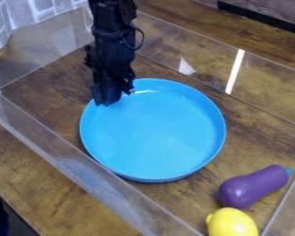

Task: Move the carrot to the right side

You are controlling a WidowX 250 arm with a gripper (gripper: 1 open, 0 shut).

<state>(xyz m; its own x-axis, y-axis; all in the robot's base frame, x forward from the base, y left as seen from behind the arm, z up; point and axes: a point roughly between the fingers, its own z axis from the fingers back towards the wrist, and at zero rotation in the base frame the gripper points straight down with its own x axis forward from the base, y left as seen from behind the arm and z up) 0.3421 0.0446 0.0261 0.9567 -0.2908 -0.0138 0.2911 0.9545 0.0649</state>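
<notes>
Pointing straight down, the gripper (111, 92) sits with its jaws together at the blue plate's (162, 147) far-left rim (carrot not visible); an eggplant (253, 187) and lemon (232, 223) lie near the right.

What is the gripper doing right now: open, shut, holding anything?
Gripper: shut, jaws at the far-left rim of the blue plate; whether they pinch the rim cannot be told. No carrot in view.

Lemon (232, 224) cut by bottom edge; pincer (110, 93) tips indistinct against plate rim (95, 120).
</notes>
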